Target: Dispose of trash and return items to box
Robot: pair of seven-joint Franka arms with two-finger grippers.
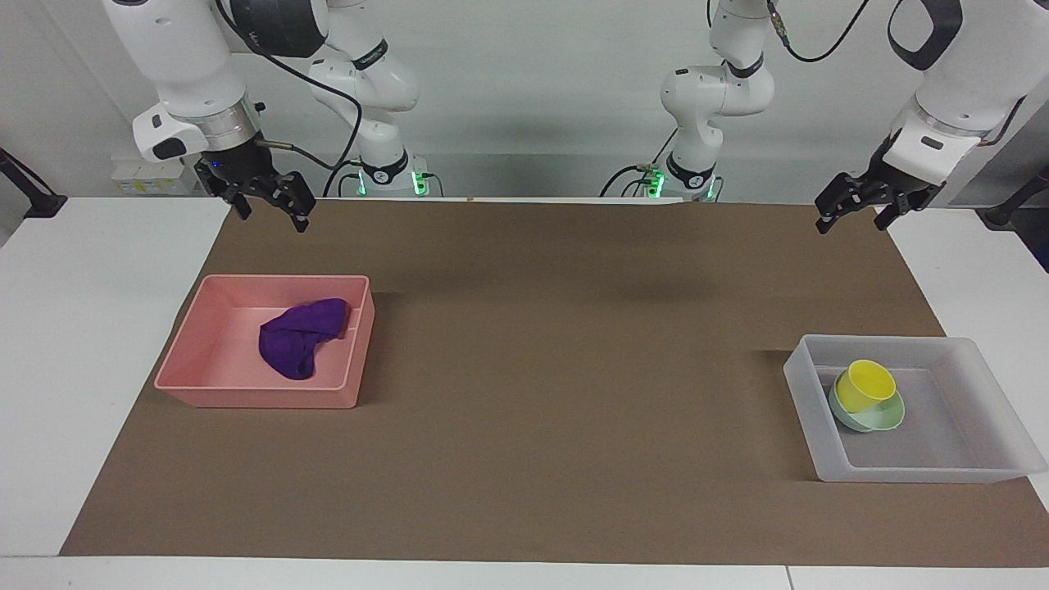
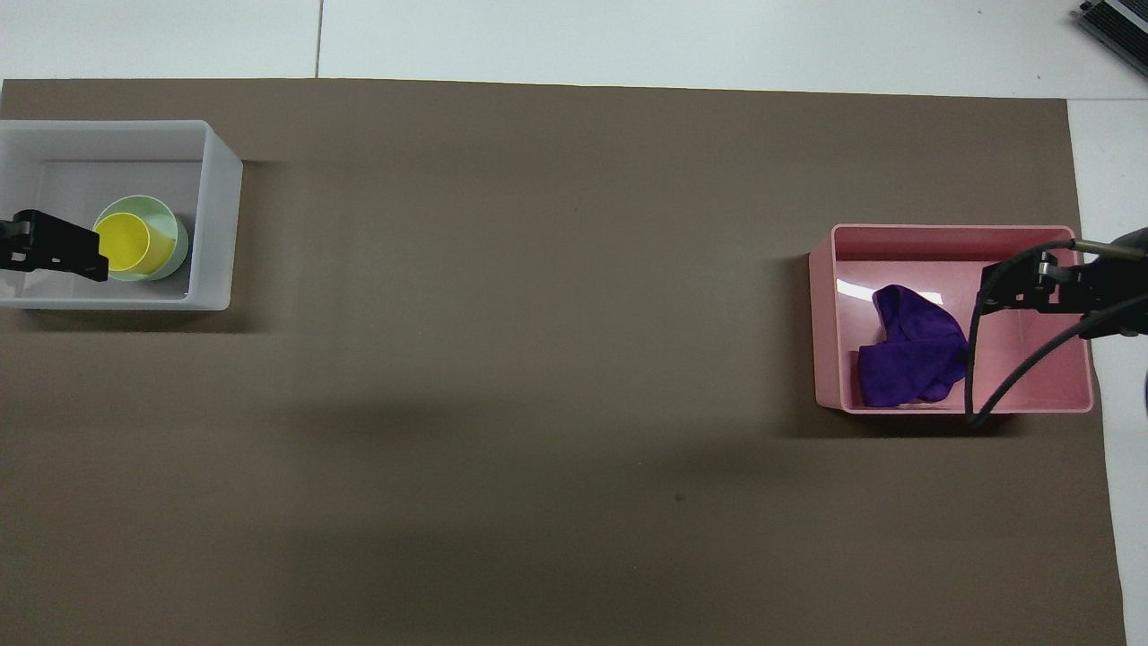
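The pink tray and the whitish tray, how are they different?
The pink tray is solid pink; the whitish tray is see-through grey. The pink tray holds a purple cloth; the whitish tray holds a yellow cup sitting tilted in a green bowl. Each sits at its own end of the table. Both are shallow rectangles of similar size.

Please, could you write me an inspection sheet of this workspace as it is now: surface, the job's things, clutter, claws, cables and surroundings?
Surface: brown mat on a white table.
Job's things: purple cloth lies in the pink tray; yellow cup sits tilted in the green bowl, inside the translucent box.
Clutter: nothing seen.
Claws: left claw is raised over the translucent box, open, holding nothing; right claw waits, raised over the pink tray, open, holding nothing.
Cables: black cables run along both arms; none lies on the mat.
Surroundings: pale wall; green lights at both bases.
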